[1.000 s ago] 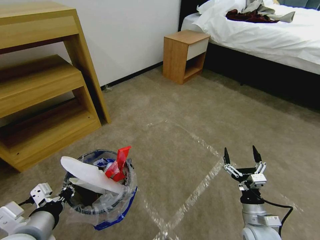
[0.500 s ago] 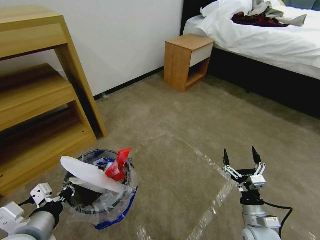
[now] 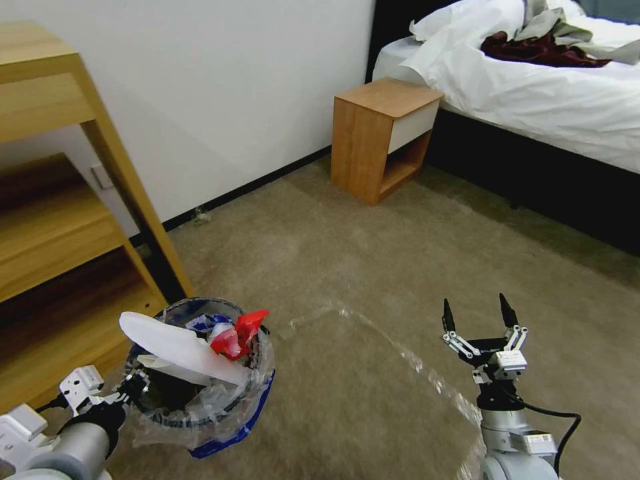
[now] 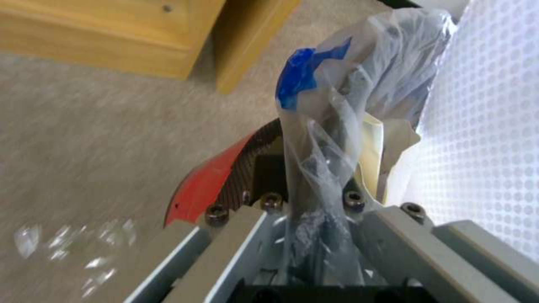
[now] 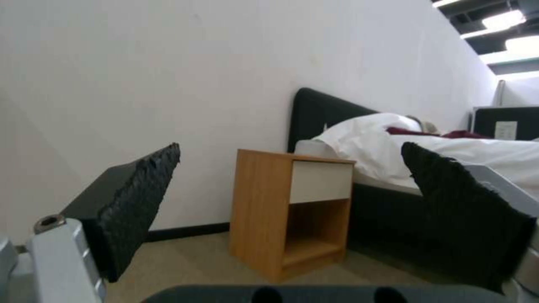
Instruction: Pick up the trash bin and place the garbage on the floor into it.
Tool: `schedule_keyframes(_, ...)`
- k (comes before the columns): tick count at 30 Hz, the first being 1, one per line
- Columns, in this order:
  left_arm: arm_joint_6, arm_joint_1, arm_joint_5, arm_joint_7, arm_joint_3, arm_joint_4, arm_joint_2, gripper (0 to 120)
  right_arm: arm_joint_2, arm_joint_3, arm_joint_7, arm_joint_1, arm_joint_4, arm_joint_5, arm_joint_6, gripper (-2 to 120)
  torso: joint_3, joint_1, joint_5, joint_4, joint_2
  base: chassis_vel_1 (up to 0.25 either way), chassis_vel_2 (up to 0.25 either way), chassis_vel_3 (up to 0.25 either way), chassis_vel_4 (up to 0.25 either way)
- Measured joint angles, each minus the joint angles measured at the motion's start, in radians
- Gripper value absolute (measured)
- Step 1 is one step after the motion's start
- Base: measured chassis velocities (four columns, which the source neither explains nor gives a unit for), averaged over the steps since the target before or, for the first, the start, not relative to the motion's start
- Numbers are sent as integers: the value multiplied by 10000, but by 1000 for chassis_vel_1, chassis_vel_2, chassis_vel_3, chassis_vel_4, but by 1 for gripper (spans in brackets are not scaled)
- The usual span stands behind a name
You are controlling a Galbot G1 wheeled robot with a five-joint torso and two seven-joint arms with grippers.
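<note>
The left tool (image 3: 137,387) clamps the round red-and-blue bag-lined trash bin (image 3: 200,390) — already holding litter; the right tool (image 3: 478,319) gapes empty, beige carpet floor (image 3: 373,267) ahead.

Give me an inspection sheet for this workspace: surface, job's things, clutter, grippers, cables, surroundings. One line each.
Surface: beige carpet floor crossed by shiny clear tape strips.
Job's things: trash bin, lined with a clear plastic bag, held up off the floor; a white slipper and a red wrapper stick out of it.
Clutter: a small scrap of litter on the carpet by the wall.
Grippers: left gripper shut on the trash bin's rim and bag; right gripper open, empty, held above the carpet.
Cables: black cable looping off the right wrist.
Surroundings: wooden shelf unit, white wall, nightstand, bed with rumpled sheets.
</note>
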Motion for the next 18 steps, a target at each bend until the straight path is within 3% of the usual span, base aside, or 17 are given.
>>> schedule_keyframes(18, -18, -94, -7, 6, -25, 165, 131, 0, 72, -161, -479, 320, -350, 162, 243, 100, 1, 0, -1, 1, -1, -354, 356, 345, -350)
